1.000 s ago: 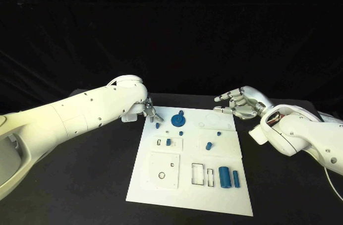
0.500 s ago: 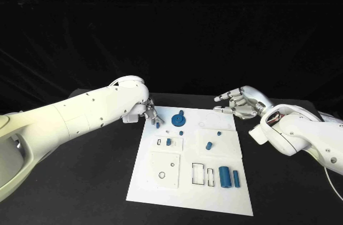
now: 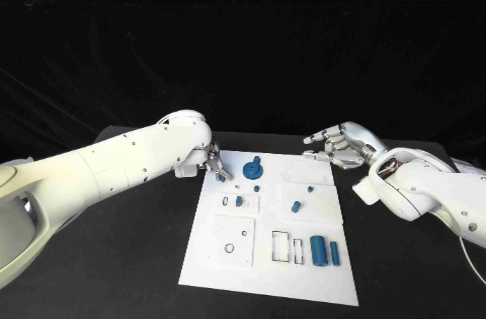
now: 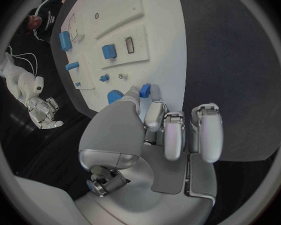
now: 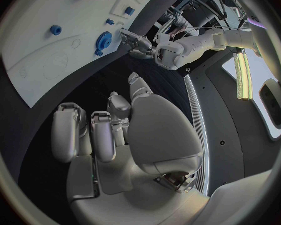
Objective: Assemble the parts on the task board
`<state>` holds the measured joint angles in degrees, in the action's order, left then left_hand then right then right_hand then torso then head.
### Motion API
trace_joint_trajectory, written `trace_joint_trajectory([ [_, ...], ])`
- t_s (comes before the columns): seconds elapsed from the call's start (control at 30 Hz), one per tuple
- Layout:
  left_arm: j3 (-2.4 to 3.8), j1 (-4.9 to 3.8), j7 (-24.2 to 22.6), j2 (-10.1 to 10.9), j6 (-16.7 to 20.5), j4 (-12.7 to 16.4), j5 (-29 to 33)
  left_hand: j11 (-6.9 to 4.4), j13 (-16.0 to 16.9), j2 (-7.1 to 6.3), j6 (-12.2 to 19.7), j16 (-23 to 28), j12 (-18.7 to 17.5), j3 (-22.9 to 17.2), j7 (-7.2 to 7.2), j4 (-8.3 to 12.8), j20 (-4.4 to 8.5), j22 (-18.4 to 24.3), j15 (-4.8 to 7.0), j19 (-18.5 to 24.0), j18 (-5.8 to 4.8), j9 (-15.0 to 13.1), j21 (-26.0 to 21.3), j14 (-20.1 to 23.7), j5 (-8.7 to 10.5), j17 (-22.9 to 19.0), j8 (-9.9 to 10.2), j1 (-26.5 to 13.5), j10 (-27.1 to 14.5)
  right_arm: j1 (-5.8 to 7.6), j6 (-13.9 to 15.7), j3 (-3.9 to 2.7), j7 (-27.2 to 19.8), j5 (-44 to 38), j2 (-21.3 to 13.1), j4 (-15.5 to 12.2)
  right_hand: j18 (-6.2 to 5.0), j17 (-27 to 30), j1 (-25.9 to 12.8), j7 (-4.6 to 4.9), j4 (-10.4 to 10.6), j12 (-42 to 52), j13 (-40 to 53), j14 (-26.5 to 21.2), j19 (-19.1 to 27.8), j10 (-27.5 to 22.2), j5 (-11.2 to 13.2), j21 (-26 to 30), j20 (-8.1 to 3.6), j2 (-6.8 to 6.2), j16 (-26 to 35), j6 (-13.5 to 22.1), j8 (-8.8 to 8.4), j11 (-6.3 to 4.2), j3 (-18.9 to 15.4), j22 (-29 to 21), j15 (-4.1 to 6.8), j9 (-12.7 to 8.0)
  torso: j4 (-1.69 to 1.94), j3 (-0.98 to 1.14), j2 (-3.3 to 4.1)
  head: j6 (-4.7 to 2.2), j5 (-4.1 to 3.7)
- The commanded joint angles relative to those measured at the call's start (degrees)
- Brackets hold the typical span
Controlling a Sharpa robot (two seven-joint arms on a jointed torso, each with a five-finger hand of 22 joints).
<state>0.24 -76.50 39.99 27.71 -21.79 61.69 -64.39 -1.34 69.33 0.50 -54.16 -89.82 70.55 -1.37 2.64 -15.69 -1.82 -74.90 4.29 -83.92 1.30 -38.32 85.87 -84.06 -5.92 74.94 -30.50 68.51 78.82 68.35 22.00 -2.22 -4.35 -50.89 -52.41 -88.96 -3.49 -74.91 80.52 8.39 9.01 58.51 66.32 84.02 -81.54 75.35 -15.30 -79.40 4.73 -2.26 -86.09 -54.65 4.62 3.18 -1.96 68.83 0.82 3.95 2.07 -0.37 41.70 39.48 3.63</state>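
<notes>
- The task board (image 3: 265,252) lies in the middle of the black table (image 3: 121,263), its long axis running near to far, slightly skewed.
- We see rectangular recesses outlined on the board's near half; just right of them two blue cylinders (image 3: 318,251) lie side by side, long axes near-to-far.
- A small blue block (image 3: 239,202) stands in a square recess at mid-board on the left; a short blue peg (image 3: 296,207) sits right of it, slightly tilted.
- A blue gear-like disc (image 3: 252,169) rests at the far end, with a small blue stud (image 3: 257,188) near it.
- Left hand (image 3: 212,161) is at the board's far-left corner, fingertips open around a small blue part (image 4: 145,90) standing on the board, not yet gripped.
- Right hand (image 3: 335,147) hovers beyond the far-right corner, fingers loosely curled and apart, holding nothing.
</notes>
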Motion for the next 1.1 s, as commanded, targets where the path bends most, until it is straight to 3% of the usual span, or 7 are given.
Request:
trace_joint_trajectory([
  [0.03,0.0,0.03,-0.4,-0.1,0.5,0.1,0.6,-0.2,-0.1,0.35,-0.1,-0.2,0.2,-0.7,-0.18,0.6,0.24,-9.5,0.53,-3.2,0.21,0.1,0.0,-5.9,-0.12,15.1,-0.2,1.7,0.4,-0.05,-0.8,0.0,-0.2,-0.5,0.1,0.0,-0.82,-9.6,-0.6,-0.05,0.0,-0.3,0.0,4.6,0.2,-0.3,-0.1,0.2,-0.06,-0.16,0.3,-0.5,-0.07,0.0,-0.3,-0.1,0.38,0.0,0.03,0.01,0.0,0.06,-0.01],
  [0.23,0.0,0.05,-1.1,0.0,3.3,0.2,0.6,-0.5,-0.5,2.44,0.7,-0.2,-0.2,-5.7,-0.44,3.3,0.56,-9.0,0.84,-2.9,0.36,0.3,-0.4,-5.9,0.29,15.1,0.0,7.4,0.0,-0.06,-0.8,0.0,-0.1,-0.5,0.1,0.1,-0.82,-9.6,-0.6,-0.05,0.0,-0.3,0.0,4.6,0.2,-0.3,-0.1,0.2,-0.06,-0.16,0.3,-0.5,-0.07,0.0,-0.3,-0.1,0.38,0.0,-0.02,0.01,0.01,0.09,0.05],
  [0.57,0.0,0.05,-2.3,0.4,5.9,0.9,1.9,-0.78,-0.4,1.86,1.1,-0.2,-0.2,-12.7,-0.78,4.6,0.79,-9.1,1.07,-3.0,0.33,-0.9,-0.4,-5.9,0.31,15.1,-1.6,9.8,0.0,-0.13,-1.0,0.01,-0.1,-0.5,0.2,0.2,-0.82,-9.6,-0.6,-0.05,0.0,-0.3,0.0,4.6,0.2,-0.3,-0.1,0.2,-0.06,-0.16,0.3,-0.5,-0.07,0.0,-0.3,-0.1,0.38,0.0,0.0,0.03,0.0,0.33,0.05],
  [0.73,0.0,0.05,-2.7,1.8,7.7,2.5,4.6,-0.83,-0.6,-1.08,2.1,-0.2,-0.4,-21.4,-0.57,5.5,0.78,-9.0,0.99,-2.9,0.37,-2.5,-0.6,-5.9,0.28,15.1,-3.5,8.9,0.1,-0.16,-1.2,0.04,0.0,-0.5,0.2,0.2,-0.82,-9.6,-0.6,-0.05,0.0,-0.3,0.0,4.6,0.2,-0.3,-0.1,0.2,-0.06,-0.16,0.3,-0.5,-0.07,0.0,-0.3,-0.1,0.38,0.0,0.01,0.07,-0.08,0.36,0.05],
  [0.8,-0.01,0.04,-2.7,2.6,8.2,3.6,5.4,-0.8,-0.6,-1.2,2.1,-0.2,-0.4,-22.1,-0.68,5.6,0.78,-9.0,0.98,-2.9,0.37,-2.7,-0.6,-5.9,0.23,15.1,-3.6,8.7,0.1,-0.17,-1.2,0.05,0.0,-0.5,0.2,0.2,-0.82,-9.6,-0.6,-0.05,0.0,-0.3,0.0,4.6,0.2,-0.3,-0.1,0.2,-0.06,-0.16,0.3,-0.5,-0.07,0.0,-0.3,-0.1,0.38,0.0,0.06,0.13,-0.09,0.33,0.03],
  [0.83,-0.02,0.04,-2.6,3.0,8.5,4.3,5.8,-0.78,-0.7,-2.49,2.3,-0.2,-0.3,-25.3,-0.64,5.7,0.76,-9.1,1.0,-3.0,0.37,-3.2,-0.6,-5.9,0.31,15.1,-4.3,7.3,0.2,-0.17,-1.2,0.05,0.0,-0.5,0.2,0.2,-0.82,-9.6,-0.6,-0.05,0.0,-0.3,0.0,4.6,0.2,-0.3,-0.1,0.2,-0.06,-0.16,0.3,-0.5,-0.07,0.0,-0.3,-0.1,0.38,0.0,0.09,0.13,-0.09,0.34,0.04],
  [1.1,-0.12,0.54,-1.8,7.3,10.5,11.1,7.8,-0.8,-0.5,-3.83,2.4,-0.2,0.0,-28.8,-0.77,6.3,0.78,-9.2,1.01,-3.0,0.35,-3.7,-0.6,-5.9,0.38,15.1,-5.1,5.6,0.5,-0.18,-1.4,0.12,0.1,-0.5,0.1,0.3,-0.82,-9.6,-0.6,-0.05,0.0,-0.3,0.0,4.6,0.2,-0.3,-0.1,0.2,-0.06,-0.16,0.3,-0.5,-0.07,0.0,-0.3,-0.1,0.38,0.0,0.32,0.18,-0.18,0.44,0.29],
])
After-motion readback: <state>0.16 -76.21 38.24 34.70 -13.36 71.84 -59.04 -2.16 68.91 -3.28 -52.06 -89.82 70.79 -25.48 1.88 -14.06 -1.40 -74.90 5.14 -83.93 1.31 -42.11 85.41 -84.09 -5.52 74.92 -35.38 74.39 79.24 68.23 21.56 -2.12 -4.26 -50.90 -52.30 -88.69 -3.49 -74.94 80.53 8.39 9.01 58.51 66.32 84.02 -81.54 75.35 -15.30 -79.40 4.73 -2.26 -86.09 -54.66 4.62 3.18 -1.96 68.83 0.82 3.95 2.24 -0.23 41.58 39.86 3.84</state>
